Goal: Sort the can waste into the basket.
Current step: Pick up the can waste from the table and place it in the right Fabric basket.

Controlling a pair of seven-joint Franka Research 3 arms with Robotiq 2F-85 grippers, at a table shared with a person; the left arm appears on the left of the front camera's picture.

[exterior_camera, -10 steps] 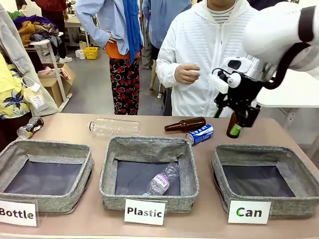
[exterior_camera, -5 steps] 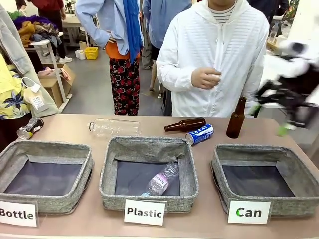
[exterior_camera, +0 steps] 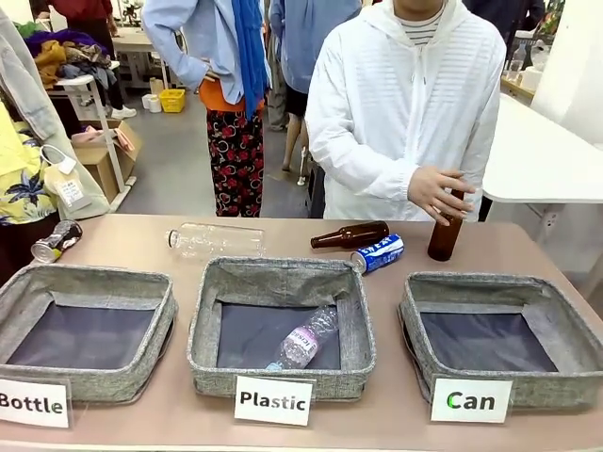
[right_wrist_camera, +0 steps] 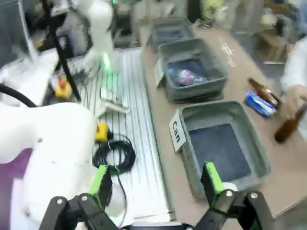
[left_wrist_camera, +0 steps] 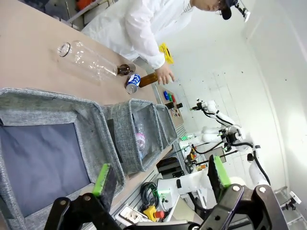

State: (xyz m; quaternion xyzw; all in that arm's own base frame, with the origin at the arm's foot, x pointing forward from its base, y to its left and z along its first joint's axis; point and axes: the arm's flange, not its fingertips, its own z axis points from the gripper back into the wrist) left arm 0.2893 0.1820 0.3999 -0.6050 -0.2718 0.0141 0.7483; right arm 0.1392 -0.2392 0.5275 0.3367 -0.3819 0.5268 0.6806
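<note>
The blue can (exterior_camera: 377,253) lies on its side at mid-table, just behind the gap between two bins. The crushed dark can (exterior_camera: 57,241) lies at the table's far left edge. At the front right stands the grey basket (exterior_camera: 499,285) signed "Can", with nothing in it. My left gripper (left_wrist_camera: 160,175) is open and empty, off the table's end, with the blue can (left_wrist_camera: 133,83) far ahead. My right gripper (right_wrist_camera: 156,182) is open and empty, high above the robot's side. From there the basket (right_wrist_camera: 213,108) and the blue can (right_wrist_camera: 258,103) lie beyond it.
A person's hand (exterior_camera: 435,193) rests on an upright brown bottle (exterior_camera: 443,235) behind the basket. Another brown bottle (exterior_camera: 350,234) lies next to the blue can. A clear bottle (exterior_camera: 215,239) lies mid-left. The "Plastic" bin (exterior_camera: 283,281) holds a plastic bottle; the "Bottle" bin (exterior_camera: 85,282) stands left.
My right arm has left the upright brown bottle and swung off to the right, out of the front view. The person's hand has come down onto that bottle.
</note>
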